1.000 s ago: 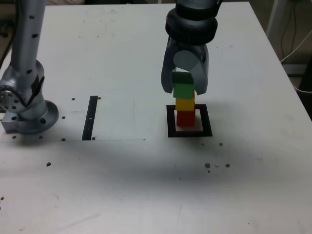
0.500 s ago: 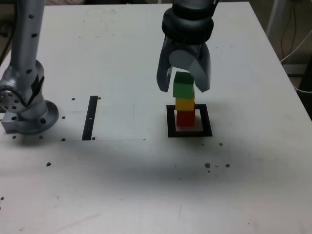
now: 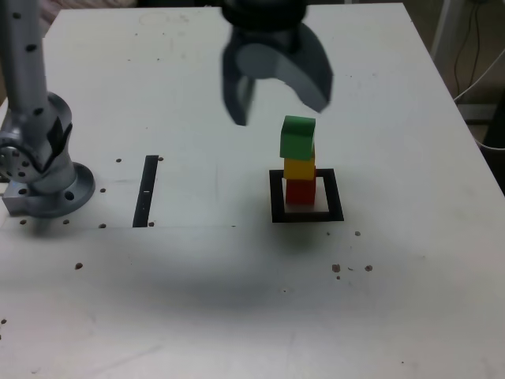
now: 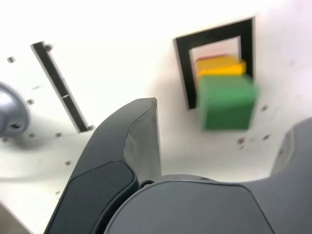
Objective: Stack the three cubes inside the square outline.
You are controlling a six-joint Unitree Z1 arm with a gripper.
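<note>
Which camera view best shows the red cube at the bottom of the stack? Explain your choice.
The exterior view: the red cube shows its front face plainly, inside the square outline under the yellow cube. From the wrist view, the green cube and yellow cube cover it, leaving only a thin red sliver.

Silver-grey arm [image 3: 31, 87] with black screw dots, rounded grey jaws.
</note>
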